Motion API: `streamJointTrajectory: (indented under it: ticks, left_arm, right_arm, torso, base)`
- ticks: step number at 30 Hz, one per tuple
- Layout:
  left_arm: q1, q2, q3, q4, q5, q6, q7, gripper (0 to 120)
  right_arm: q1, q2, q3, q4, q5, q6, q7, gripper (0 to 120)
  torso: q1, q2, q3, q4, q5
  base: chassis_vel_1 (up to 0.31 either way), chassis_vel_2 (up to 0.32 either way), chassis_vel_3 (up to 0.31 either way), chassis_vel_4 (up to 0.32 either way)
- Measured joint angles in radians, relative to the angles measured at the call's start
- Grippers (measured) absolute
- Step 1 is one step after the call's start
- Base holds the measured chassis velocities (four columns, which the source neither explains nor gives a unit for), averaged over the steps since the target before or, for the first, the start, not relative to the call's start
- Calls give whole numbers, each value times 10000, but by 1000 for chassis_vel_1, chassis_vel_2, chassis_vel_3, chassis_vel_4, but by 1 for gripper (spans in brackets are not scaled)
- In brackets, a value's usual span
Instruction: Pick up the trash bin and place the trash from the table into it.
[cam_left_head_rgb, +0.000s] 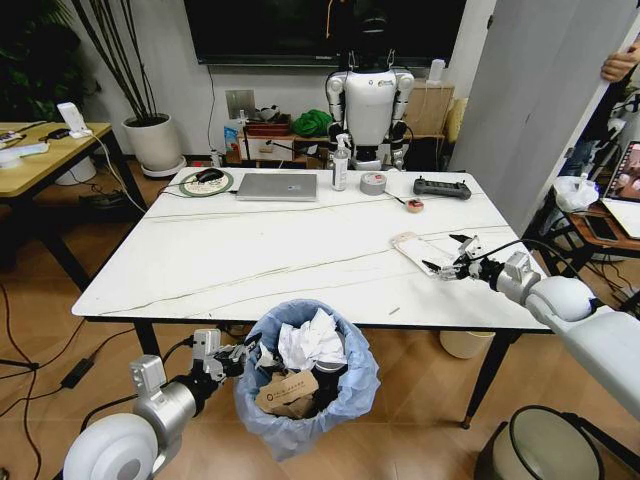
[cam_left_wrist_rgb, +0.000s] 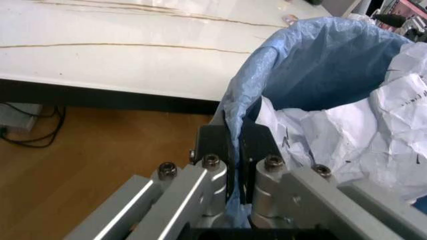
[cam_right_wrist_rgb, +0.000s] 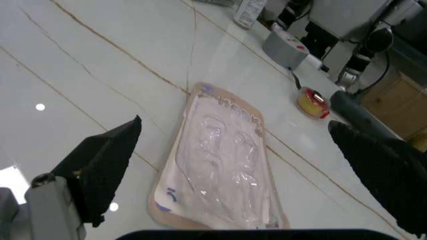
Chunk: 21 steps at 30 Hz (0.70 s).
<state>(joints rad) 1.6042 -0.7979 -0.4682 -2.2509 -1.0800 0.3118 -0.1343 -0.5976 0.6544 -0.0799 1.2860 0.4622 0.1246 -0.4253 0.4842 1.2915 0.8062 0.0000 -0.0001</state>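
Observation:
The trash bin (cam_left_head_rgb: 305, 385), lined with a crinkled light-blue bag (cam_left_wrist_rgb: 313, 65), sits just below the table's (cam_left_head_rgb: 250, 265) front edge. Inside it lie crumpled white paper (cam_left_head_rgb: 310, 342) and a brown paper bag (cam_left_head_rgb: 287, 390). My left gripper (cam_left_head_rgb: 240, 357) is shut on the bin's rim and bag, its fingers (cam_left_wrist_rgb: 213, 142) pinching the blue plastic. On the table's right side my right gripper (cam_left_head_rgb: 452, 257) stands open over a flat clear-fronted card package (cam_right_wrist_rgb: 220, 170), one finger (cam_right_wrist_rgb: 107, 162) on each side of it. A tiny scrap (cam_left_head_rgb: 394, 311) lies near the front edge.
At the table's far side are a laptop (cam_left_head_rgb: 277, 186), a spray bottle (cam_left_head_rgb: 340, 165), a grey tape roll (cam_left_head_rgb: 373, 183), a small red-yellow roll (cam_left_head_rgb: 415, 205) and a black controller (cam_left_head_rgb: 442, 187). Another robot (cam_left_head_rgb: 370, 100) stands behind. A wooden desk (cam_left_head_rgb: 40, 150) is left; a cream bucket (cam_left_head_rgb: 465, 343) sits under the table.

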Motion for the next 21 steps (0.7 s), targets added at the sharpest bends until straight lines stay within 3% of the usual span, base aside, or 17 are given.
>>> streamJointTrajectory:
  ticks: [3,11,19,21]
  left_arm:
    - [25,-17,-10,-17,14,-2,0,0]
    - [-18,-5,-11,-14,1,-6,-12,0]
    - [-27,31,-21,28,-34,-7,-21,0]
    - [-66,41,-3,56,-39,-7,-22,0]
  right_arm:
    - [96,228,122,-482,-1035,370,-156,100]
    - [137,500,136,-923,-1776,687,-196,100]
    - [58,370,38,-671,-476,428,-137,100]
    - [66,441,36,-697,-712,489,-122,100]
  torso:
    - [0,0,0,1,3]
    - [0,1,1,0,5]
    - [0,2,2,-1,-1]
    - [0,2,1,-1,-2]
  base:
    - [0,0,0,0]
    - [0,0,0,0]
    - [0,0,0,0]
    - [0,0,0,0]
